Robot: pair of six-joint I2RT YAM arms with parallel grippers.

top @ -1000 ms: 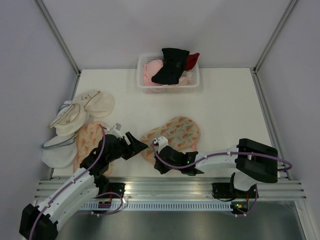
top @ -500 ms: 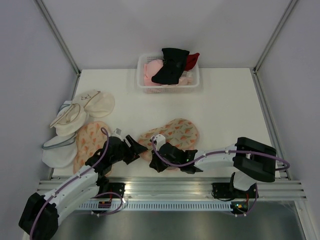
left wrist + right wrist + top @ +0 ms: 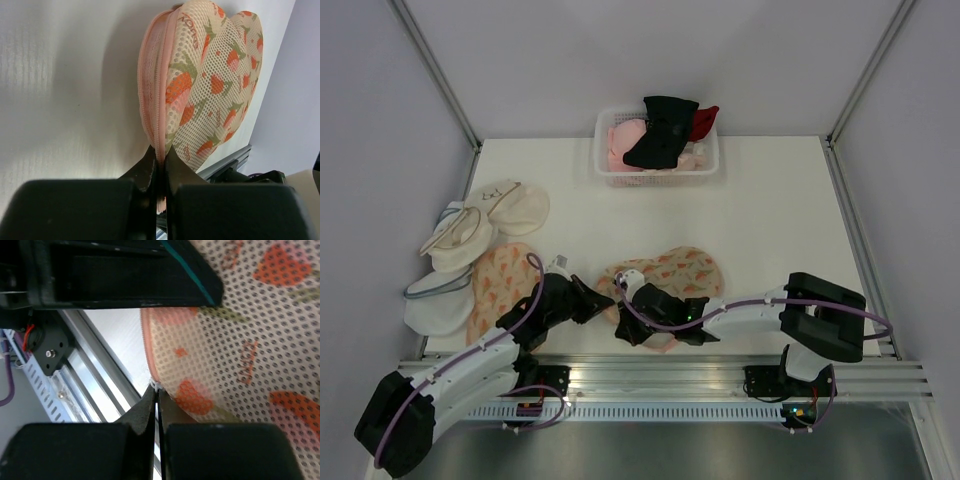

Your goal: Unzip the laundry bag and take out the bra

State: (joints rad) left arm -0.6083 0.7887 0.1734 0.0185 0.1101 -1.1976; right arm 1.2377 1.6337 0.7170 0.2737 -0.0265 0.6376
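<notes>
Pinching down hard now, both arms are working the near-left end of the laundry bag (image 3: 672, 272), which is lying flat close to the near edge of the counter (image 3: 770, 210), roughly midway along it. The left pincer (image 3: 160, 159) is clamping shut on the pink zipper edging (image 3: 150, 102) right at the bag's tip, and from its own wrist camera the seam is running straight out of its closed fingers. To me that is looking like an anchoring hold, keeping the fabric taut so the zipper has something to run against.

The right pincer (image 3: 156, 388) is coming in from the other side, fingers closed to a sliver on a small pale bit at the pink seam. I'm guessing that is the zipper pull, though it is too small to be sure. The two pincers are sitting just beside each other, almost touching.

The seam is looking shut along the stretch in view, so the unzipping is only getting started. The bra is not showing anywhere near the arms; I'm taking it to be inside, but the mesh is giving nothing away.

Over at the far edge the white basket (image 3: 607, 176) of garments is sitting well apart, and the cream pouches (image 3: 470, 235) are piling along the left edge, out of the way.
</notes>
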